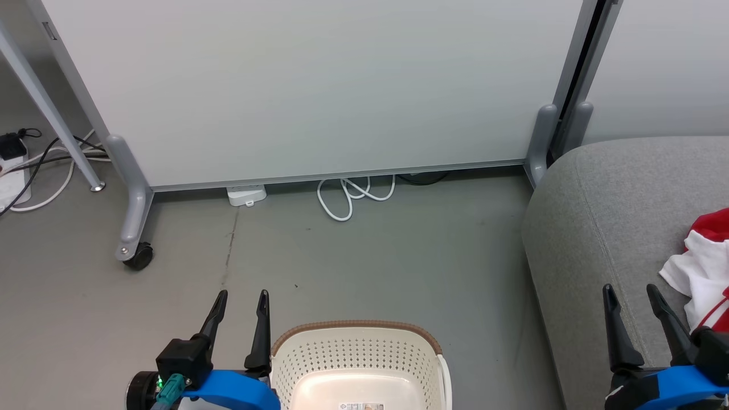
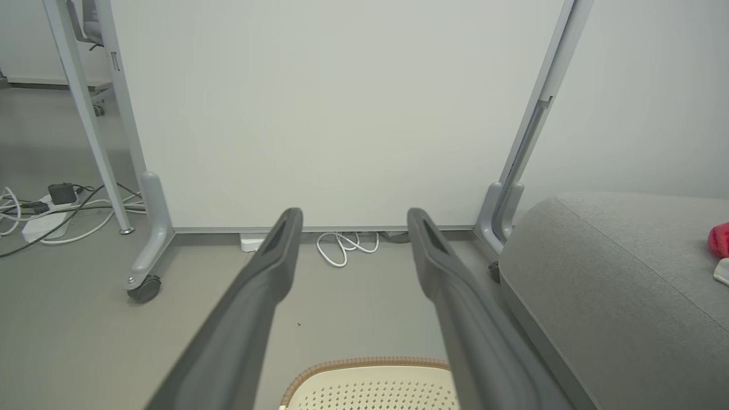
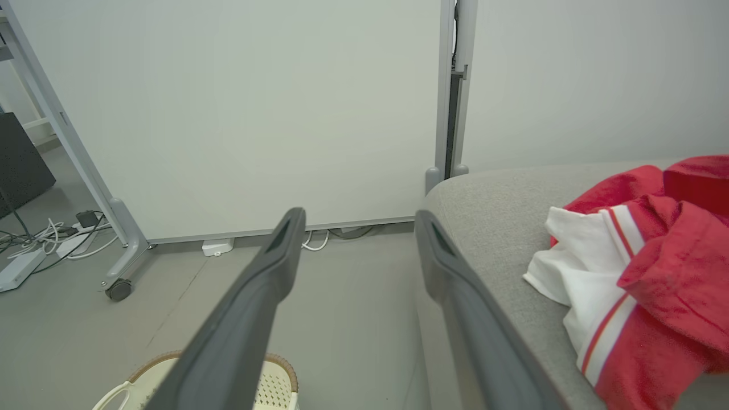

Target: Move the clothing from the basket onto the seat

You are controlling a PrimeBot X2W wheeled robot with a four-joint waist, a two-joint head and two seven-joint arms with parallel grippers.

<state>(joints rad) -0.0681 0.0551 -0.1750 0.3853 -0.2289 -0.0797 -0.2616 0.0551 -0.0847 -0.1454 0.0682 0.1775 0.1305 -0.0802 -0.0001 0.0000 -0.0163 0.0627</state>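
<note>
- Clothing (image 1: 703, 267) lies heaped on the seat (image 1: 598, 216) at 3 o'clock. The basket (image 1: 356, 326) at 6 o'clock shows a bare bottom, so the job looks finished.
- Left gripper (image 1: 243, 295), 7 o'clock, and right gripper (image 1: 629, 288), 5 o'clock: fingers spread, nothing held, both still moving.

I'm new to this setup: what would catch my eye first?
The bright red and white clothes heaped on the grey sofa at the right stand out most. Next is the cream basket on the floor at bottom centre, no clothes visible inside.
</note>
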